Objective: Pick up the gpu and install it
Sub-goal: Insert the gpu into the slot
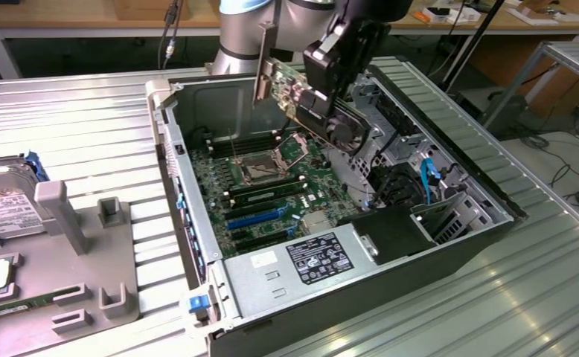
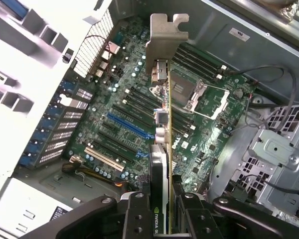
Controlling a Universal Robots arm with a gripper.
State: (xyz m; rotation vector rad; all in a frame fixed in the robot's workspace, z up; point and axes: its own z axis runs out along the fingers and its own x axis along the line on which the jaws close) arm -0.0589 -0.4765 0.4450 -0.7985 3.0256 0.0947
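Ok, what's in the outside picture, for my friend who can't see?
A robot gripper holds the gpu tilted in the air over the green motherboard of an open computer case. A hard drive lies at the exterior view's left.

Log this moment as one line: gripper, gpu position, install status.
gripper: shut on gpu | gpu: tilted, in air over motherboard of open case | install: not yet seated

The gpu (image 1: pixel 295 95) is held tilted in the end effector (image 1: pixel 325 111) above the motherboard (image 1: pixel 269 182), which is set inside the open case (image 1: pixel 449 249) on the bench (image 1: pixel 91 111). A hard drive (image 1: pixel 1 204) is laid well apart from the case, at the exterior view's left.
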